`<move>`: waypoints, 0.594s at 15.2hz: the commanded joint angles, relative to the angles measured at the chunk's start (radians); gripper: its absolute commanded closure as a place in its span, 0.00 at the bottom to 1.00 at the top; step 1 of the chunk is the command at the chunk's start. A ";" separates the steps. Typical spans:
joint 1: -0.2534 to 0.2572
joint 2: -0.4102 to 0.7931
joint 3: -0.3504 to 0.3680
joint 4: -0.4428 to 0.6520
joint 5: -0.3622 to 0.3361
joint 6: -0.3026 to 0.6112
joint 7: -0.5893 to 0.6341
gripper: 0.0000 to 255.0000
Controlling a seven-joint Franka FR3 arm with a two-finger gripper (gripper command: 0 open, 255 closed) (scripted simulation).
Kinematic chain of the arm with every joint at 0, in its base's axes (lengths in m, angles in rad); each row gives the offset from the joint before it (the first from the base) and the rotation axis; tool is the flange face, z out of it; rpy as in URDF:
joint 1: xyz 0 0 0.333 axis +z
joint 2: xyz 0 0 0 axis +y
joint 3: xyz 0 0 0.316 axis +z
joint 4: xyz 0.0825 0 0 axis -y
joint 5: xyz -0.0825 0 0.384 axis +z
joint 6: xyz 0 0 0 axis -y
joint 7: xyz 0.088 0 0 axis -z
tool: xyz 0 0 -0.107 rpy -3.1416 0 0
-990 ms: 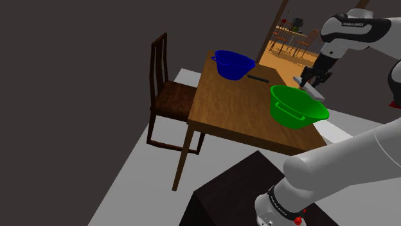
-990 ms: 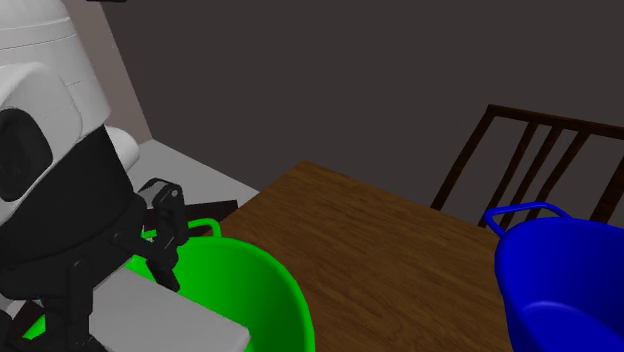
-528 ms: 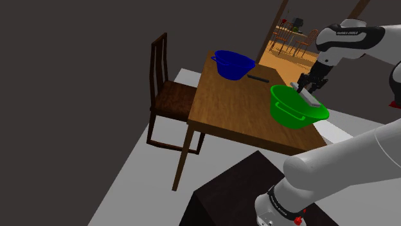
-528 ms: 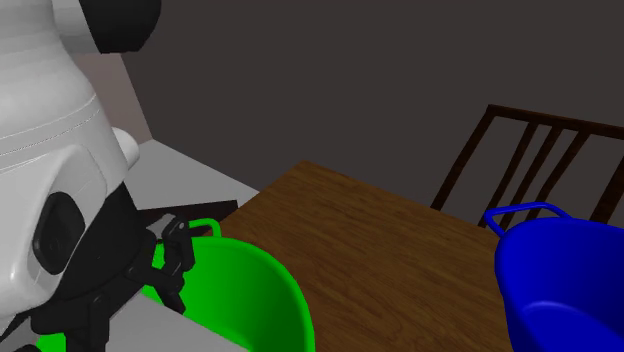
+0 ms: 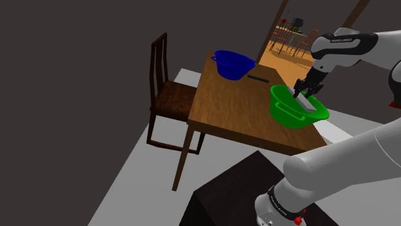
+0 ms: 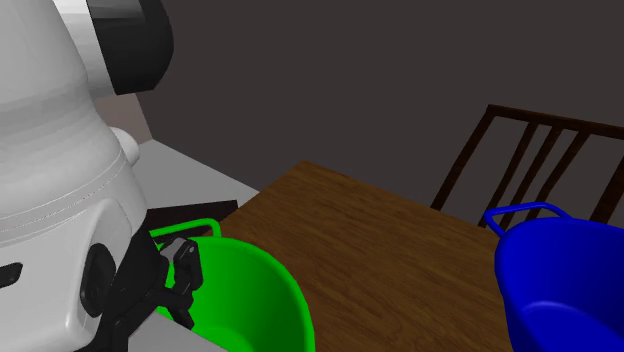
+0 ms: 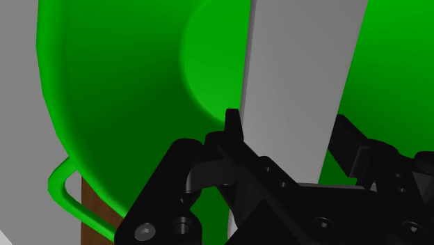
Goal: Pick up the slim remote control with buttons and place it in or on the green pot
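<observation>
- Shoulder view: the white arm point(image 5: 360, 48) is reaching in from the right edge of the frame, and the black hand point(image 5: 307, 90) is hanging over the green pot point(image 5: 285, 108) at the frame's centre right.
- The hand is gripping the remote point(image 5: 311, 106), a plain grey slab that is slanting down inside the pot's rim. I cannot tell whether its lower end is touching the pot.
- The green pot is sitting on the brown bench point(image 5: 234, 106), near the edge closest to the dark stand point(image 5: 234, 192) at the lower right.
- A blue pot point(image 5: 232, 64) is standing at the bench's far end, well apart. A small dark object point(image 5: 258, 78) is lying between the two pots, and a dark chair point(image 5: 167, 96) is standing against the bench's left side.
- Second exterior view: the arm is bulking large at the left. The hand point(image 6: 178, 282) is dipping beside the green pot's point(image 6: 262, 290) near wall at the lower left.
- The blue pot point(image 6: 560, 285) is showing at the lower right, with the chair's back point(image 6: 530, 150) behind it.
- Wrist view: both black fingers point(image 7: 233, 125) are clasping the remote point(image 7: 299, 76) by its long edges. No buttons are showing on its grey face.
- The remote is lying over the green pot's point(image 7: 118, 104) hollow, and the pot's loop handle point(image 7: 66, 195) is overhanging a brown sliver of the bench point(image 7: 92, 217).
</observation>
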 commanded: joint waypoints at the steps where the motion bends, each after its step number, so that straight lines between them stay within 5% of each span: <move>1: 0.000 0.000 0.000 -0.002 0.000 0.003 0.000 1.00; 5: 0.000 0.000 0.000 -0.002 0.000 0.003 0.000 1.00; 6: 0.000 0.000 0.000 -0.002 0.000 0.003 0.000 0.00; 9: 0.000 0.000 0.000 -0.002 0.000 0.003 0.000 0.00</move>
